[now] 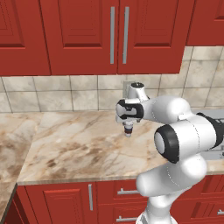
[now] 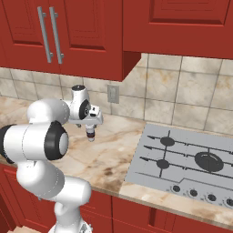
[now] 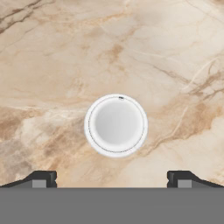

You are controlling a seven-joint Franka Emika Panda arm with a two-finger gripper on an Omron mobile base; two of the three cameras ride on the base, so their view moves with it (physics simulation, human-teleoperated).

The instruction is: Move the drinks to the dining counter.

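gripper (image 3: 112, 179) hangs fully open, empty, directly above the small white container (image 3: 116, 125) standing on the marble worktop (image 1: 78, 144). no drink gripped yet; carrying to the dining counter remains.

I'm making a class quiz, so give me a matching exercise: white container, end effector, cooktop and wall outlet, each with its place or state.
1 white container
2 end effector
3 cooktop
4 wall outlet

A on the tiled wall
B open
C directly below the end effector
D set into the worktop

Pairs: 1-C, 2-B, 3-D, 4-A
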